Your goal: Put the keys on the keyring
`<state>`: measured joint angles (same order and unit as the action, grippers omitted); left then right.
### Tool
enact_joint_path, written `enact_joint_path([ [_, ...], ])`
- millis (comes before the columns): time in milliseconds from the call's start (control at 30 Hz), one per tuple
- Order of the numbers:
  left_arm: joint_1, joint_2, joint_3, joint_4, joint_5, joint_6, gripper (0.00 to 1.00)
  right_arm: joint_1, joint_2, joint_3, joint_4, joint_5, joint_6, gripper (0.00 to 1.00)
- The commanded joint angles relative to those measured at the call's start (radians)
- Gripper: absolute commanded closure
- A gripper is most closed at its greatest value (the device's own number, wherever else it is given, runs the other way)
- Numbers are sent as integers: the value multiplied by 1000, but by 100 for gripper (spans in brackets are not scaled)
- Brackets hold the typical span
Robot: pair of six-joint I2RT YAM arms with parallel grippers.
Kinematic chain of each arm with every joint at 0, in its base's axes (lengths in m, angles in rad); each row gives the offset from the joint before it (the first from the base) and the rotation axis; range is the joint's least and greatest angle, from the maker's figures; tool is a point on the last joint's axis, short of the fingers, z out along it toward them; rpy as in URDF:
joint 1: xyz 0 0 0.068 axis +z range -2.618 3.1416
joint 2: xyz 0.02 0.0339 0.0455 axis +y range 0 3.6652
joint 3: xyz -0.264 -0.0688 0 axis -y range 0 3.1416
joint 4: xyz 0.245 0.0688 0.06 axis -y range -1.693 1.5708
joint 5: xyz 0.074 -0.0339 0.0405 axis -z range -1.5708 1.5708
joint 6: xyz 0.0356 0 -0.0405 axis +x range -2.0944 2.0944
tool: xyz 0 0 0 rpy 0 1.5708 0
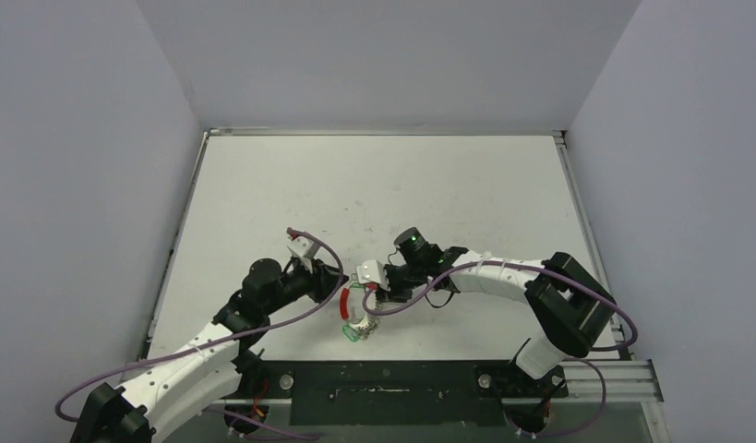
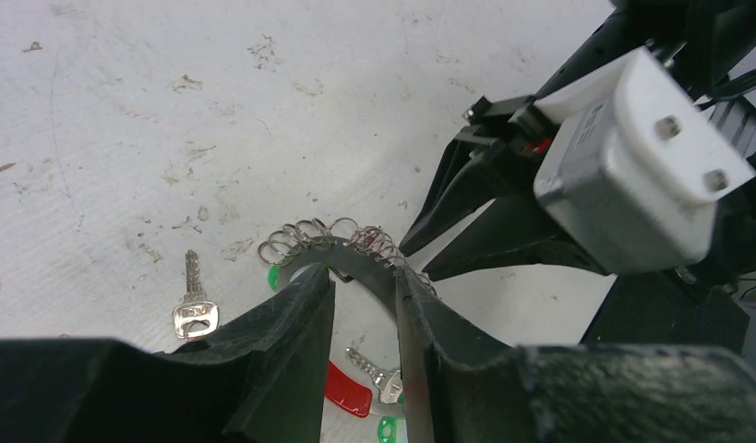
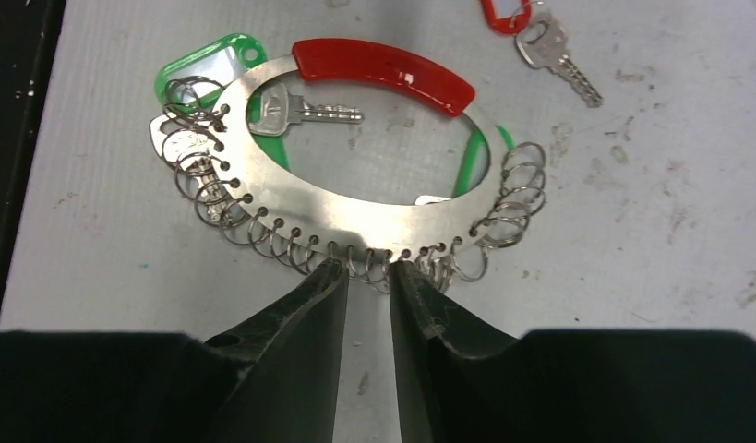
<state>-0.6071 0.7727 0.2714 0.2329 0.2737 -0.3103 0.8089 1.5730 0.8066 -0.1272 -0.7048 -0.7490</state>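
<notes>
The red tag (image 3: 503, 28) is cut off at the top edge. The ring (image 3: 355, 221) hides part of a green tag (image 3: 203, 69). From above, the keys (image 1: 358, 330) are too small to tell apart.

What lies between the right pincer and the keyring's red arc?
In the right wrist view: the keyring itself, its metal band and wire loops, then bare table through its opening.

Even, cool overhead light fills the scene, leaving the white table (image 1: 374, 185) bright and shadows soft and faint. In both wrist views the near black fingers (image 3: 300, 360) are blurred, and the keyring (image 3: 355, 226) shows small glints on its red arc.
</notes>
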Motion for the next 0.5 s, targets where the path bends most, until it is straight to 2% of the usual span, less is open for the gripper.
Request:
enact_joint_path([
  [0,10,-80,-25,48,-3,-40,70,27,16,47,-35,35,-43,76],
  [133,13,-109,-32,32,-6,-44,70,29,18,42,1,82,-4,80],
  [467,15,-67,-32,70,11,-56,69,29,-4,20,76,152,35,78],
])
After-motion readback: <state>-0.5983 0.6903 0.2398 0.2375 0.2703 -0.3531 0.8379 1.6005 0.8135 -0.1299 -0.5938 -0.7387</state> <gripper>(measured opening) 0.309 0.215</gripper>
